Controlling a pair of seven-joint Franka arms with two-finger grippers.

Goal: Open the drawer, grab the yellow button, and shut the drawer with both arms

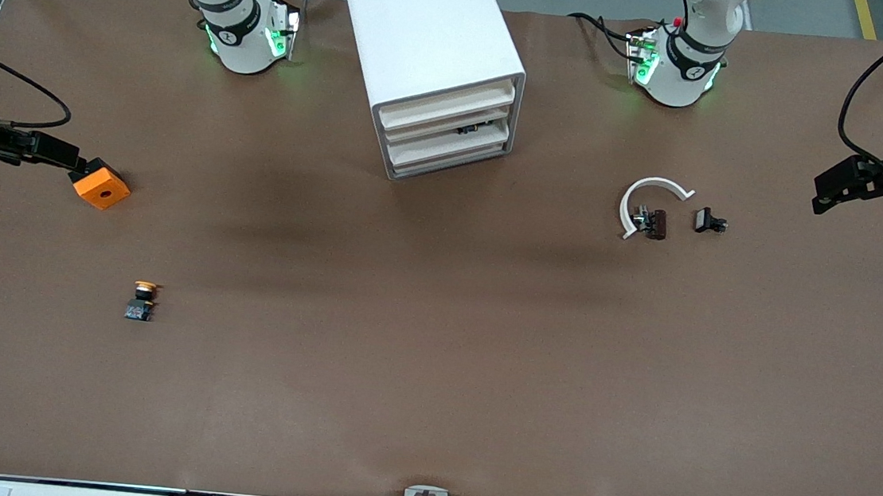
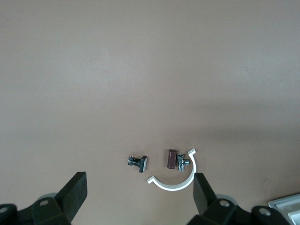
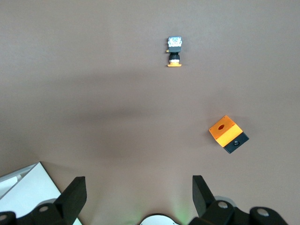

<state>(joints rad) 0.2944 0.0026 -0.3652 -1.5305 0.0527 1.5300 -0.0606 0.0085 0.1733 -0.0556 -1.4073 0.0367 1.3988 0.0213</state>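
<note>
Brown matting covers the whole table, and both arms hang high over it near their bases, in motion while each wrist camera can survey its end before anything is touched. The left gripper stands spread wide with nothing between its fingers, hovering over a white open plastic ring that curls round a small brown-and-metal piece, with a small black clip-like part just beside them. The right gripper is equally wide and empty, above bare matting. Below it lie an orange block with a black base and a dark hole and the tiny push button with an orange-yellow cap on a black body, which rests on its side low in the front view, toward the right arm's end, nearer the camera than the block. In the upper middle stands a white boxy three-drawer cabinet. Its shallow top drawer with the cream front looks shut, so opening is judged not yet begun. Something dark shows at the middle drawer's gap.
</note>
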